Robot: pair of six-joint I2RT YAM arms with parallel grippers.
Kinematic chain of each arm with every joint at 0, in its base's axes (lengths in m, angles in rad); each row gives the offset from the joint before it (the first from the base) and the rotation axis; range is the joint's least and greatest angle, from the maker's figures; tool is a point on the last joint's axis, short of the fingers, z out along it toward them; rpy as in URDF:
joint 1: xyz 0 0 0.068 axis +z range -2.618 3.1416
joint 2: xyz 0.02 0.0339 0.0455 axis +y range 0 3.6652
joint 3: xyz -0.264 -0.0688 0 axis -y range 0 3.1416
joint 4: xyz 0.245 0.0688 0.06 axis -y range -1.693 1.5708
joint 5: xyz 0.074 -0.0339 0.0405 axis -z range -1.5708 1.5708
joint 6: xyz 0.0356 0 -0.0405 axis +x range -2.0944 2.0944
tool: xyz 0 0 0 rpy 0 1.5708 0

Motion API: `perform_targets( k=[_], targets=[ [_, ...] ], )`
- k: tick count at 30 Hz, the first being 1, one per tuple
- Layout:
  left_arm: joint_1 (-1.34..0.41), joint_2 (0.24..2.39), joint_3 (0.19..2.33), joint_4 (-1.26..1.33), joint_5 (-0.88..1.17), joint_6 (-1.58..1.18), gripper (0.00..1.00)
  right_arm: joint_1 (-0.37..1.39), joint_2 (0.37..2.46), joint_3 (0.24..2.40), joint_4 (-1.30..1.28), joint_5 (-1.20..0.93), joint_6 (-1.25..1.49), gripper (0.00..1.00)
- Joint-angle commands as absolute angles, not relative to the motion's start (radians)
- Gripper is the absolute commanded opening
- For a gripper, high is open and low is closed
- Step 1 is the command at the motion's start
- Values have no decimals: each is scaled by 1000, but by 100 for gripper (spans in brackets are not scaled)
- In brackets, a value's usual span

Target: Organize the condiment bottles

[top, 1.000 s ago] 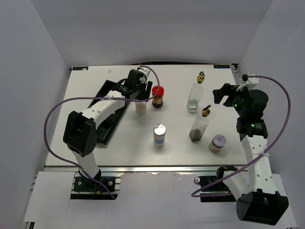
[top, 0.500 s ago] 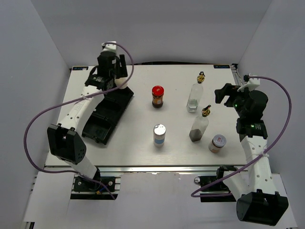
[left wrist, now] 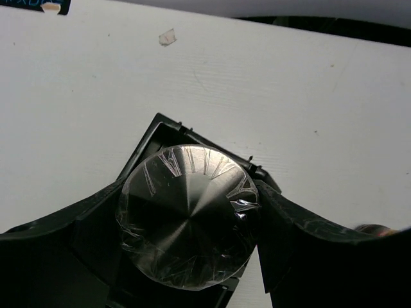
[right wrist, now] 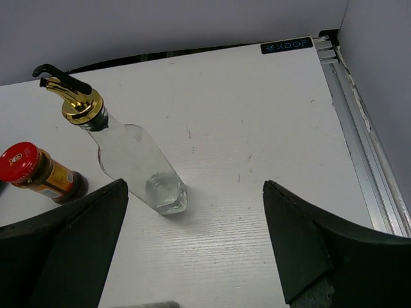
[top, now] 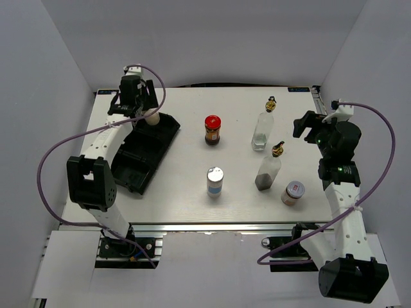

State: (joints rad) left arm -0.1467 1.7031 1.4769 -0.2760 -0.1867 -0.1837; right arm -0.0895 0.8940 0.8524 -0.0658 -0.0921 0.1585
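Note:
My left gripper [top: 148, 113] is shut on a silver-lidded clear jar [top: 153, 119] and holds it over the far end of the black divided tray [top: 142, 154]. In the left wrist view the jar's silver lid [left wrist: 186, 215] fills the gap between my fingers, above the tray's far corner [left wrist: 160, 127]. On the table stand a red-lidded dark jar [top: 212, 129], a silver-lidded jar [top: 215, 181], two gold-spouted bottles [top: 264, 127] [top: 269, 169] and a short silver-lidded jar [top: 293, 192]. My right gripper [top: 307, 126] is open and empty, right of the far bottle [right wrist: 131, 154].
The red-lidded jar [right wrist: 40, 172] shows at the left of the right wrist view. The table's right metal rail [right wrist: 359, 141] runs close to my right gripper. White walls enclose the table at the back and both sides.
My left arm has carried the silver-lidded jar from beside the red-lidded jar leftward and back, to above the tray's far end. The right arm has hardly moved.

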Motion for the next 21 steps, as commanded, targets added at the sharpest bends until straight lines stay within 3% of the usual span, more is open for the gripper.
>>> perform_targets(
  k=[1,3,6,7,11,13,14,16,21],
  targets=[
    [-129,1686,1448,-187,-187,-181,15,-89,907,876,-48,-67,169,89],
    [-129,1689,1431,-167,-218,-179,18,-89,919,874,-48,-71,169,89],
    [-127,1709,1407,-137,-259,-175,29,-89,931,876,-46,-77,167,89],
    [-126,1723,1395,-126,-262,-172,38,-89,936,876,-46,-77,169,89],
    [-124,1759,1377,-81,-261,-172,50,-89,939,876,-48,-71,166,89],
    [-126,1773,1379,-87,-255,-173,63,-89,936,874,-46,-68,163,89],
    [-124,1775,1376,-87,-255,-172,83,-89,933,876,-49,-64,161,90],
    [-126,1770,1362,-81,-278,-178,98,-89,930,880,-55,-60,156,89],
    [-126,1732,1373,-126,-291,-195,98,-89,916,887,-67,-74,150,89]
  ],
)
